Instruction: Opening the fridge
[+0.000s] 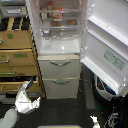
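Note:
The tall white fridge (59,50) stands in the middle of the exterior view. Its large upper door (106,40) is swung wide open to the exterior view's right, with a green-and-white sticker (114,59) on it. Inside are shelves (57,20) holding food items. Two lower drawers are shut, each with a silver bar handle (60,63). My white gripper (27,90) is at the lower left, away from the fridge, close in front of the wooden cabinet. Its fingers look wide apart, holding nothing.
A wooden drawer cabinet (17,60) stands to the left of the fridge, with a gray tray-like object and dark items on top. A blue and white object (105,86) lies on the dark floor under the open door. A second white arm tip (94,121) shows at the bottom edge.

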Controlling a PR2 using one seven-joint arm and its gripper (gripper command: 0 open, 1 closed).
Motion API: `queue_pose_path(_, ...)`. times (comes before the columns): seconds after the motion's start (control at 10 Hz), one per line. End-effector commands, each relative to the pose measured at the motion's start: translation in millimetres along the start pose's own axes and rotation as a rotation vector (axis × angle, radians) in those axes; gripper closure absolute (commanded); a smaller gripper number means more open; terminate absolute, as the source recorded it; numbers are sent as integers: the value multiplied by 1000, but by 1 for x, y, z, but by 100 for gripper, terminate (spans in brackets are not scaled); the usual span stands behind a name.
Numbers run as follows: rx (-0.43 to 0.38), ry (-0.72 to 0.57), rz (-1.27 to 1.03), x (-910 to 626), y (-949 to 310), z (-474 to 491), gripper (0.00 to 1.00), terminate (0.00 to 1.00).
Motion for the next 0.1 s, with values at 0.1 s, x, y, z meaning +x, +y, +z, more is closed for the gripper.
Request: queue_pose_path(0.1, 72, 78, 165, -188, 121, -86, 0, 100)
